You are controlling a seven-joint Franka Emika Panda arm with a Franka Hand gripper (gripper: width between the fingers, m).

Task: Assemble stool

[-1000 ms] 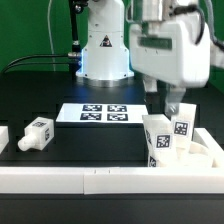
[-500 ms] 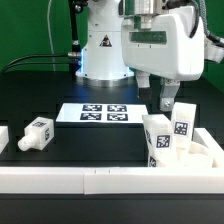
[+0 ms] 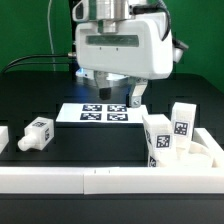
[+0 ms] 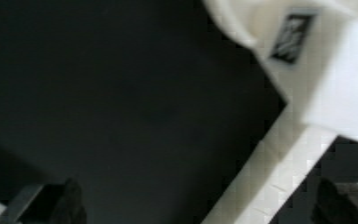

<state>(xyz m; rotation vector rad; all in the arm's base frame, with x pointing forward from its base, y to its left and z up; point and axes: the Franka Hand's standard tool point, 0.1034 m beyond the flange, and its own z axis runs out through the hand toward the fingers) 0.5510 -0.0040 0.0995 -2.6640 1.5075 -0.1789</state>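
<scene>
The round white seat [image 3: 190, 152] lies at the exterior view's right, against the rails. Two tagged white legs stand upright on it, one at the back [image 3: 181, 118] and one in front [image 3: 157, 138]. A loose tagged leg [image 3: 37, 132] lies on the black table at the left. My gripper [image 3: 119, 95] hangs open and empty above the marker board [image 3: 100, 113], left of the seat. In the wrist view the gripper [image 4: 202, 205] shows dark fingertips [image 4: 51, 200] wide apart, over a tagged white part [image 4: 291, 40] and a white strip that I cannot identify.
A long white rail [image 3: 90, 180] runs along the table's front edge and turns up at the right. Another white piece [image 3: 3, 137] sits at the far left edge. The robot's base [image 3: 103, 55] stands behind the marker board.
The arm has swung to the exterior view's left, away from the upright back leg on the seat. That leg stays standing and the parts have not moved.
</scene>
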